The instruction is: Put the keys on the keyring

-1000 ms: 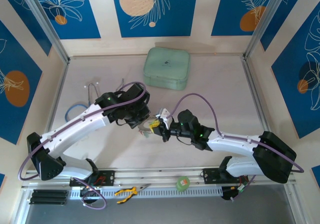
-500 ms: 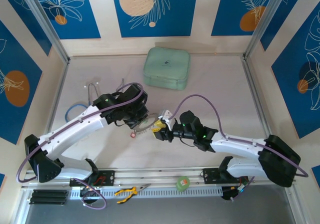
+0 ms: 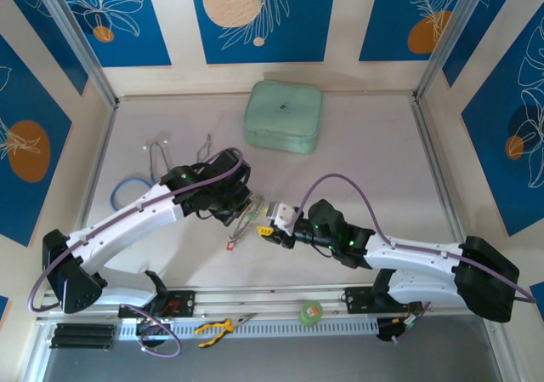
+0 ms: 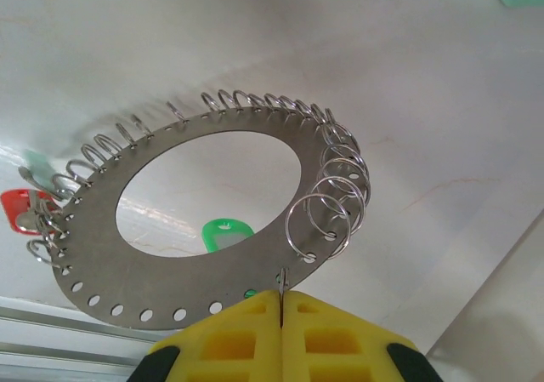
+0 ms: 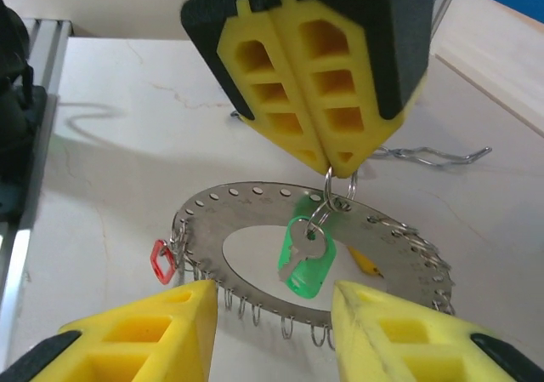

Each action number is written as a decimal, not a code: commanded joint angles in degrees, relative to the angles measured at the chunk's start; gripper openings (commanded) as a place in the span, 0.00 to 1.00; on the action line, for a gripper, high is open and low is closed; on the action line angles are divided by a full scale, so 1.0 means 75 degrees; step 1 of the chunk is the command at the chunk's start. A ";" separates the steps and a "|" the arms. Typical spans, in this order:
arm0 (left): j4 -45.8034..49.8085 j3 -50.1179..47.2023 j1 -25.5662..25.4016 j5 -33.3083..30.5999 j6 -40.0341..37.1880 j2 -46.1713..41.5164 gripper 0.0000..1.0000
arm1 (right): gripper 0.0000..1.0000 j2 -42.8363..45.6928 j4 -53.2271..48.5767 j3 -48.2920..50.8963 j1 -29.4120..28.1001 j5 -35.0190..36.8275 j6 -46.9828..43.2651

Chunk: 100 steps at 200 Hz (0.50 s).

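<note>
One keyring (image 4: 98, 263): flat silvery disc with a hollow centre, its rim punched with holes and hung with small wire loops. It is held tilted above the middle of the table (image 3: 374, 161), nearer the near edge than the far one.

One left gripper (image 4: 280, 301): yellow fingers pressed together, clamped on the keyring's rim, next to a cluster of larger loops.

One right gripper (image 5: 272, 314): yellow fingers spread wide apart with nothing between them, just beside the keyring on the side away from the left gripper. It does not touch the keyring.

Two keys on the keyring:
- green key (image 5: 304, 263), hanging from a loop right at the left gripper's fingertips. In the left wrist view its head shows through the hollow centre.
- red key (image 5: 161, 261), at the rim among the loops, well round from the grip.

One case (image 3: 284, 116): pale green, square with rounded corners, lying flat by the table's far edge. Its lid is shut, so what is inside cannot be told.

One stethoscope (image 3: 127, 191): blue tube, lying near the table's left edge, partly under the left arm.

One pliers (image 3: 217, 327): yellow handles, on the rail along the near edge.

One tape (image 3: 311, 312): green roll, on the same rail, right of the pliers.
</note>
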<state>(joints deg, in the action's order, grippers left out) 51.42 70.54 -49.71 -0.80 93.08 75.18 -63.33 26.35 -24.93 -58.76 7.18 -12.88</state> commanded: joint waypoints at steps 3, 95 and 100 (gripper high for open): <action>-0.0083 -0.0030 0.0054 0.0423 0.1275 -0.0085 0.00 | 0.40 -0.0307 0.0631 -0.0371 0.0044 0.0169 -0.0321; -0.0211 -0.0218 0.0054 0.0458 0.1369 -0.0197 0.00 | 0.29 -0.1032 0.1119 -0.0719 0.0131 0.0192 -0.0239; -0.0211 -0.0220 0.0054 0.0458 0.1374 -0.0194 0.00 | 0.27 -0.1054 0.1107 -0.0721 0.0131 0.0185 -0.0248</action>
<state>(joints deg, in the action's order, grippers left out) 49.84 69.25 -49.71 0.05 94.63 75.13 -70.65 32.49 -28.82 -58.06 7.79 -14.09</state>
